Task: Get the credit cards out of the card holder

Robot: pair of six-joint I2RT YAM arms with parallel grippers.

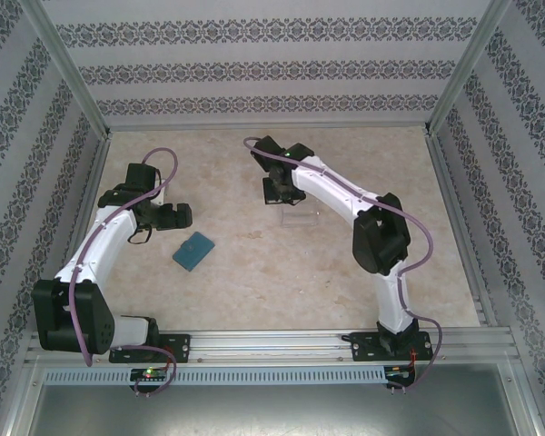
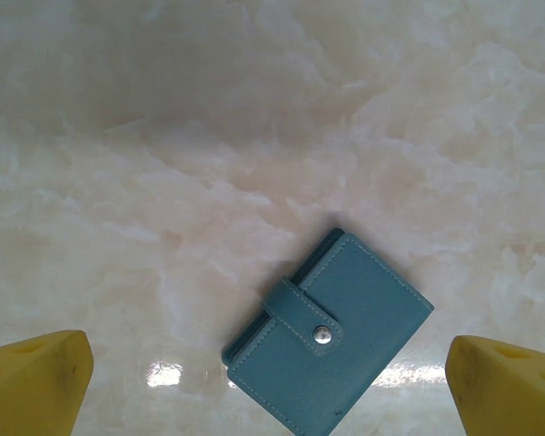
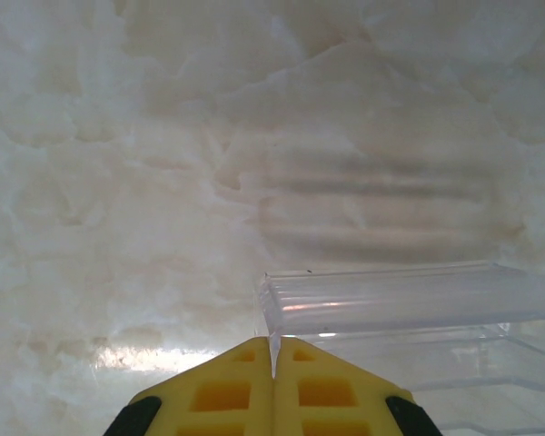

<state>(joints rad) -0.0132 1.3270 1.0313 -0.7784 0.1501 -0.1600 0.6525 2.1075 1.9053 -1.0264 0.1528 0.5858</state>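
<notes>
The walls (image 1: pixel 272 68) are papered in pale stripes with dark floral bands, there are silver aluminium posts (image 1: pixel 68 68) at the corners, and the table (image 1: pixel 282 282) is a beige marble-look slab.

Top cam: the flat teal-blue bifold card holder (image 1: pixel 193 251) lies folded closed on the left half of the table. It's just in front of the left tool (image 1: pixel 177 216) and not touching it. A small clear plastic tray (image 1: pixel 300 219) is near the middle, at the right tool (image 1: pixel 277 193).

Left wrist cam: glossy table with a patch of glare. The card holder lies skewed, its strap fastened by a silver snap (image 2: pixel 322 335). The yellow fingers (image 2: pixel 36 381) are out at the bottom corners, so the left tool is spread wide, with the card holder between them and clear of both.

Right wrist cam: the yellow fingers (image 3: pixel 227 395) are pinched together. Their tips sit by the tray's near left corner, but I can't tell if they touch it.
</notes>
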